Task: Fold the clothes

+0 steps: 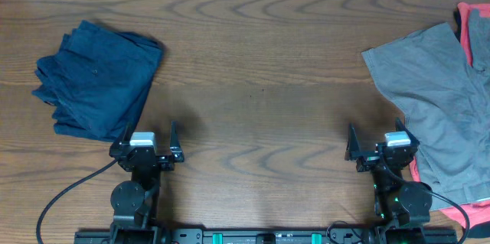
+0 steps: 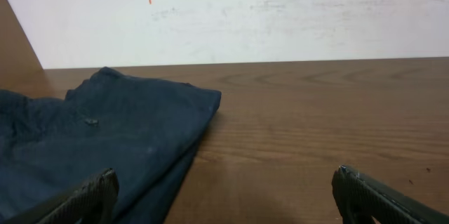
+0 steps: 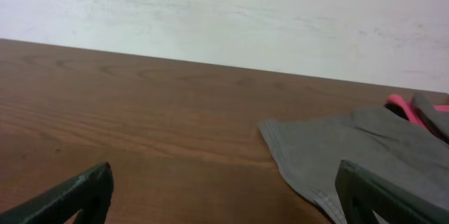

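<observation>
A folded dark blue garment point(image 1: 98, 82) lies at the table's left; it also fills the left of the left wrist view point(image 2: 105, 140). A grey garment point(image 1: 440, 99) lies spread and unfolded at the right, over a pink-red garment point(image 1: 476, 37); both show in the right wrist view, grey point(image 3: 351, 154) and pink point(image 3: 403, 106). My left gripper point(image 1: 149, 133) is open and empty near the front edge, just below the blue garment, also seen in the left wrist view point(image 2: 224, 192). My right gripper point(image 1: 380, 135) is open and empty beside the grey garment's left edge, as in its own view point(image 3: 224, 189).
The brown wooden table point(image 1: 260, 83) lies bare between the two piles. A white wall point(image 2: 245, 13) stands beyond the far edge. Black cables point(image 1: 61, 198) run from the arm bases at the front.
</observation>
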`<state>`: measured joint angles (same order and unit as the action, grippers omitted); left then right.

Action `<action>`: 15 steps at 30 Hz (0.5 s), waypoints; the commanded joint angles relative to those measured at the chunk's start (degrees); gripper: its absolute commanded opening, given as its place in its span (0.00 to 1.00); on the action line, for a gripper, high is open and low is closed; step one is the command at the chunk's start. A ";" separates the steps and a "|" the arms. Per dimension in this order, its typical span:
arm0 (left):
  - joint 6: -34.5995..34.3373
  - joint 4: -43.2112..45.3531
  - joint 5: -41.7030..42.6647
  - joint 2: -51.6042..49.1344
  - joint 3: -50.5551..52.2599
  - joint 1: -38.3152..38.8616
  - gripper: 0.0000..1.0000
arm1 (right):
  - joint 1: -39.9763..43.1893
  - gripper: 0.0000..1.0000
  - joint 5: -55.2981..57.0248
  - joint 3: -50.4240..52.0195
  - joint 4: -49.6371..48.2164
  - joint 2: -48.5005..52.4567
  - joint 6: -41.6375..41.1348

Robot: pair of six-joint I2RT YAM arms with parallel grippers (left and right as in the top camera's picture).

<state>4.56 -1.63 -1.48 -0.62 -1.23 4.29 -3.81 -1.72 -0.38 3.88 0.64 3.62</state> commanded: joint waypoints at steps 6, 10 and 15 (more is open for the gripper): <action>-1.42 -2.40 -0.26 -0.37 1.01 0.28 0.98 | 0.44 0.99 -0.28 0.07 0.24 -0.24 -3.37; -4.48 -2.69 1.25 -2.34 0.55 0.28 0.98 | 0.44 0.99 -0.28 0.07 0.22 0.42 -6.58; -4.96 -3.48 5.46 -7.32 -3.80 0.28 0.98 | 0.44 0.99 0.07 -2.89 3.74 2.45 -7.72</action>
<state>1.04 -3.70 1.21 -5.67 -2.33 4.29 -3.81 -1.67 -0.80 5.34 1.89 -1.89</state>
